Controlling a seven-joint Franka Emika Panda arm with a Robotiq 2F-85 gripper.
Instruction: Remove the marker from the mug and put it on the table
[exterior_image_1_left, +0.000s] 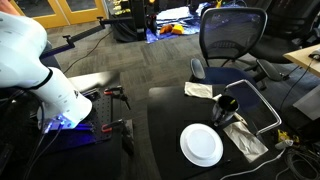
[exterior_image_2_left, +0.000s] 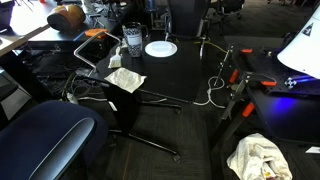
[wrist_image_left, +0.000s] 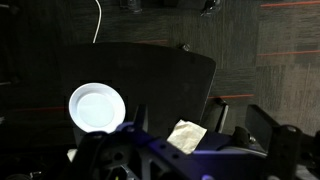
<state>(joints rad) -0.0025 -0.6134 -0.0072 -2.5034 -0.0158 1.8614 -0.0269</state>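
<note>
The black mug (exterior_image_1_left: 228, 104) stands on the black table (exterior_image_1_left: 172, 118) beyond the white plate (exterior_image_1_left: 201, 145); it also shows in an exterior view (exterior_image_2_left: 132, 40). The marker is too small to make out in either exterior view. My gripper (exterior_image_1_left: 68, 122) hangs off the table's side, far from the mug. In the wrist view the gripper (wrist_image_left: 180, 152) fills the bottom edge, its fingers look wide apart and empty, and the table (wrist_image_left: 150, 75) lies ahead. The mug is partly hidden behind the gripper in the wrist view.
A white napkin (exterior_image_1_left: 199, 90) (wrist_image_left: 187, 135) lies near the table's corner, and crumpled wrapping (exterior_image_1_left: 243, 135) lies beside the mug. An office chair (exterior_image_1_left: 232, 40) stands close to the table. A white cable (exterior_image_2_left: 215, 90) hangs over the edge. Red-handled clamps (exterior_image_1_left: 112, 93) sit near my arm.
</note>
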